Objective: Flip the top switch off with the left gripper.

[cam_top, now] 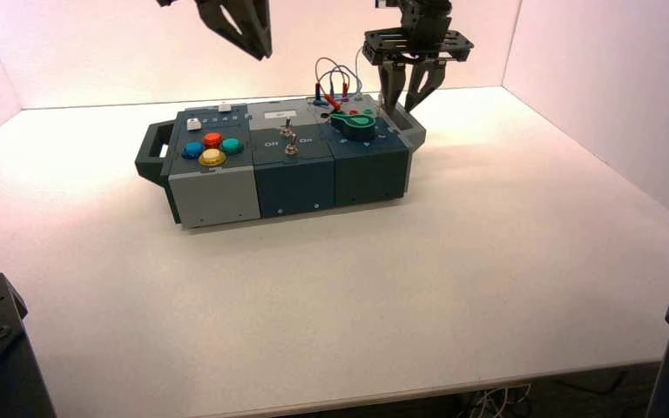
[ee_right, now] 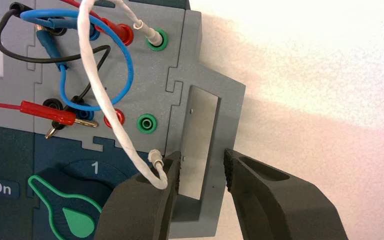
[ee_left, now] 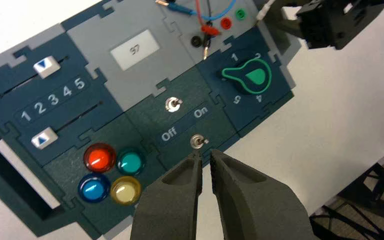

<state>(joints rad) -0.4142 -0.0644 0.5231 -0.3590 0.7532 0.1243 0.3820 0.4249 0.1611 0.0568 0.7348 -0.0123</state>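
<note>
- I'm looking down at a pale, smooth table (cam_top: pixel 314 296) that is stretching out under everything, its near edge running slightly aslant.
- I'm seeing one box (cam_top: pixel 218 198) sitting directly on it, nearer the far edge than the near one and left of the middle.
- The box is lying long side across, its right end angling a little farther from me.
- Its dark handle (cam_top: pixel 151 157) is pointing left, its grey handle (cam_top: pixel 411 131) right.
- Bare tabletop is showing in front and on both sides.
</note>
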